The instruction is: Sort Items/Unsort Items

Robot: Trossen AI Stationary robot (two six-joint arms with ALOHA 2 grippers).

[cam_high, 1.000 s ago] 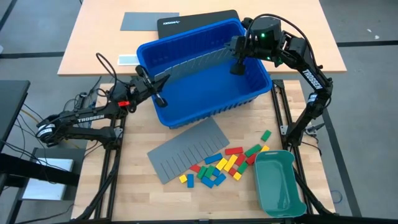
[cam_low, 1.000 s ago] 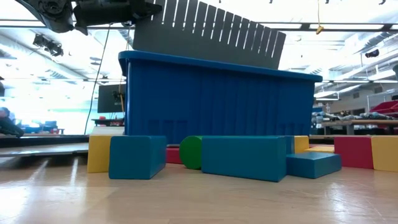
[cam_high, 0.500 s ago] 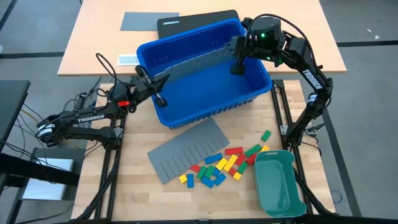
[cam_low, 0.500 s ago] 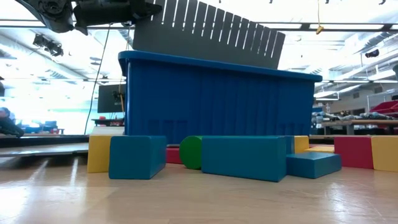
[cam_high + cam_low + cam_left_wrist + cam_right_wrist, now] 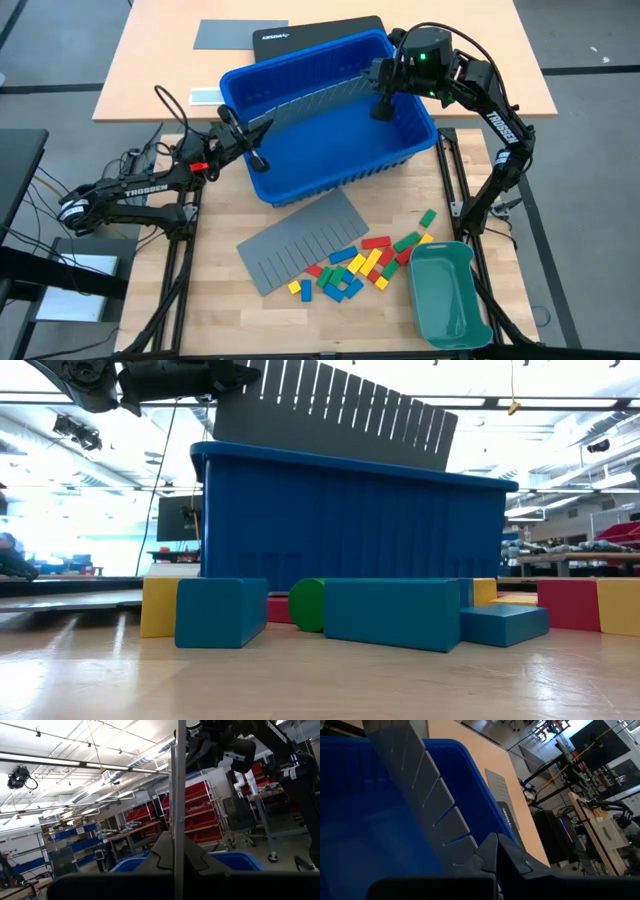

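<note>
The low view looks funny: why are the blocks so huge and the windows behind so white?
In the low view the camera sits at table height right beside the blue blocks, so they fill the picture, and the bright room behind washes out to white. In the high view the same blocks look tiny, evenly lit, with only soft shadows under the blue bin.

We see a blue bin [image 5: 330, 125] with a grey slotted divider [image 5: 310, 102] held over it (another divider sheet [image 5: 300, 238] lies flat nearby), beside a teal tray [image 5: 447, 293].

2 divider sheets [image 5: 300, 238], 1 bin [image 5: 330, 150], 1 tray [image 5: 447, 293], approx 20 blocks [image 5: 360, 268].
</note>
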